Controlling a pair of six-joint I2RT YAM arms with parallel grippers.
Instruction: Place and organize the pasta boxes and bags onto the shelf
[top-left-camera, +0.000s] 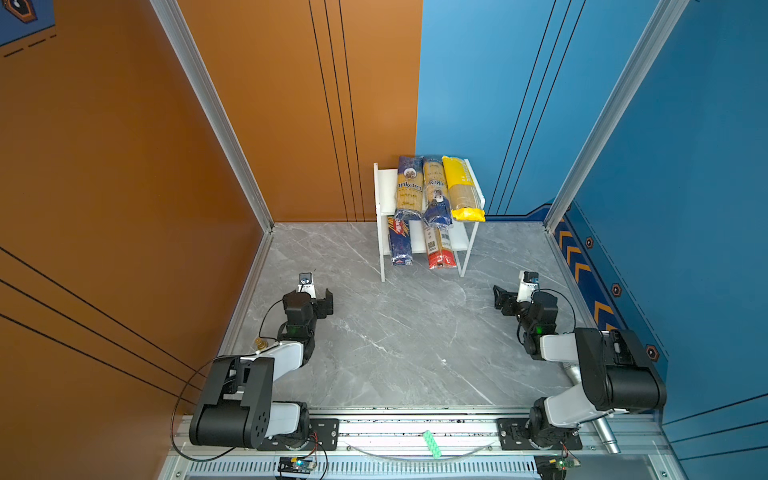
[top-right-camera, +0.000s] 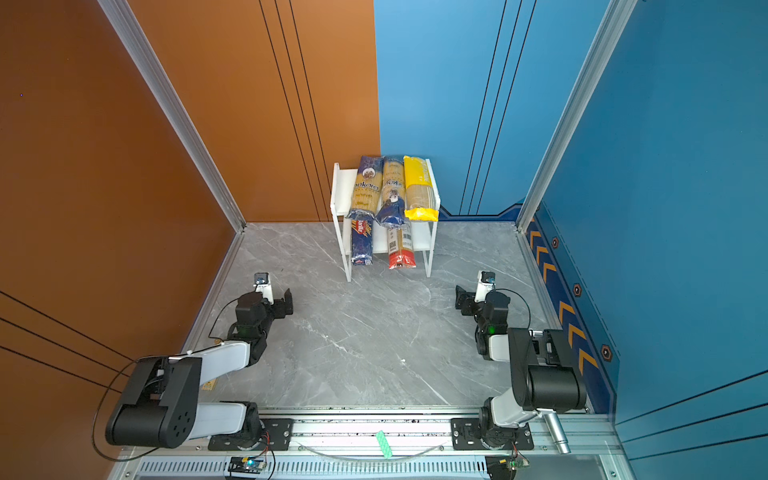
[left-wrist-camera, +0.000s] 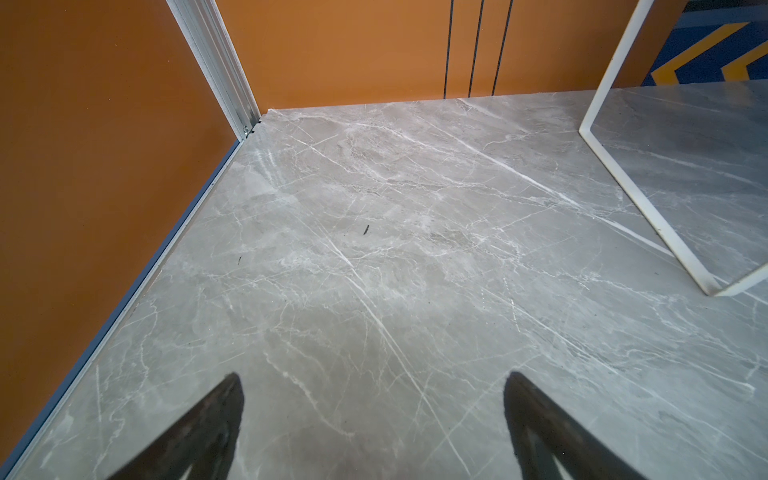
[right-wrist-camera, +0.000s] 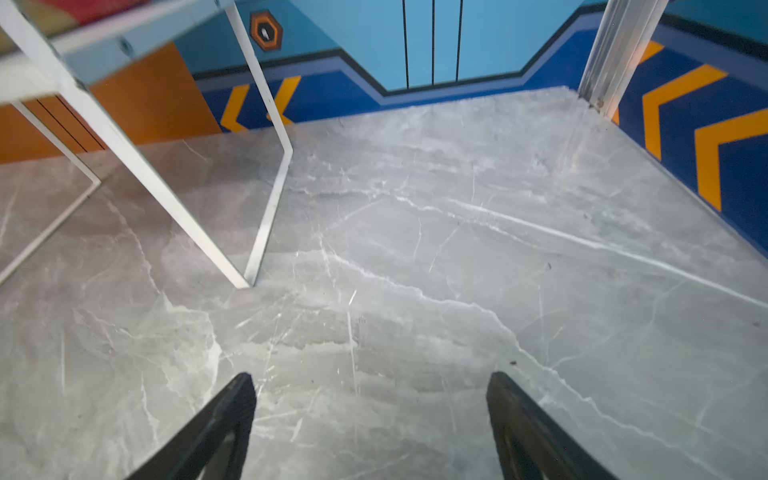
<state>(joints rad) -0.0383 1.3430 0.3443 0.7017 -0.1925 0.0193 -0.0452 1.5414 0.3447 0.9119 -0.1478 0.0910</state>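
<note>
in both top views all five packs lie on the shelf (top-left-camera: 380, 195) at the far side of the table (top-left-camera: 395, 340). the upper board holds the left ankara pack (top-left-camera: 408, 187), the middle ankara pack (top-left-camera: 435, 189) and the yellow pack (top-left-camera: 461, 187) on the right. the lower board holds the barilla pack (top-left-camera: 400, 243) and, to its right, the clear pack with red ends (top-left-camera: 439, 249). their near ends overhang, and the middle ankara pack sits slightly askew.

these packs are probably light, stiff lengthwise but brittle, with slick film. any straightening is best done with a grip across the narrow middle, not the crimped ends.

the left gripper (left-wrist-camera: 372, 380) and right gripper (right-wrist-camera: 370, 378) hover near the table, well apart from the shelf, jaws wide and empty.
</note>
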